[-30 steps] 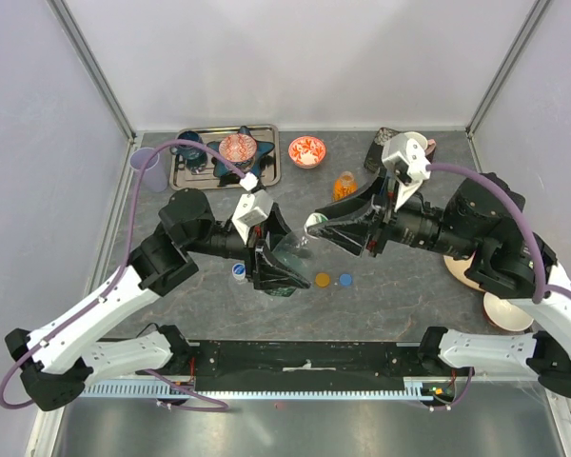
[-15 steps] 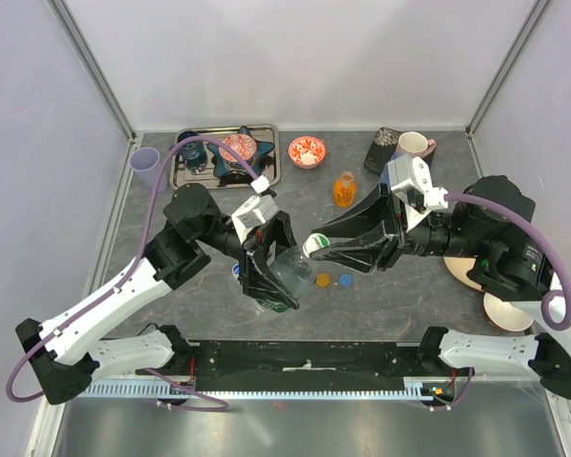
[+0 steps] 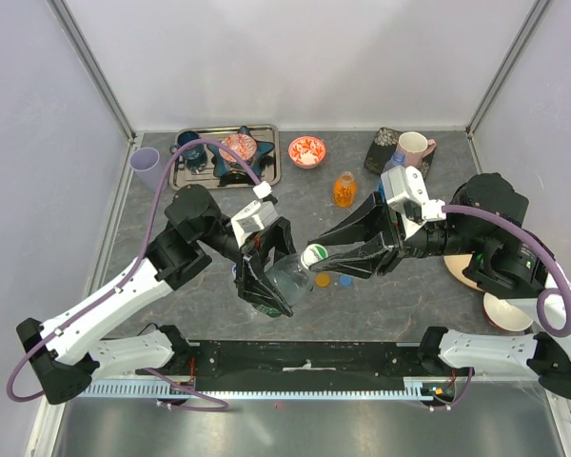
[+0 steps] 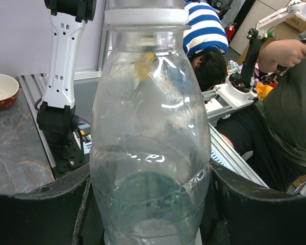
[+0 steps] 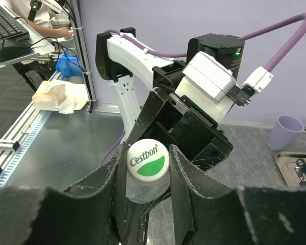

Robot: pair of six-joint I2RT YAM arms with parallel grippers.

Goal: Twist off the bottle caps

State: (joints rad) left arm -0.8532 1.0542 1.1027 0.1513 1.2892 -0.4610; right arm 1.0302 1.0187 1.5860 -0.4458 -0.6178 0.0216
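Two grippers are sharing one clear bottle above the middle of the table.

The left gripper (image 3: 272, 284) is clamping the clear bottle (image 4: 150, 127) around its lower body and is holding it tilted, neck pointing right, off the table (image 3: 400, 305). The right gripper (image 3: 321, 258) is pinching narrowly on the white-and-green cap (image 5: 147, 158), which is sitting on the bottle's neck. An orange cap (image 3: 323, 280) and a blue cap (image 3: 345, 280) are lying loose just beneath, and an orange bottle (image 3: 344, 188) is standing farther back.
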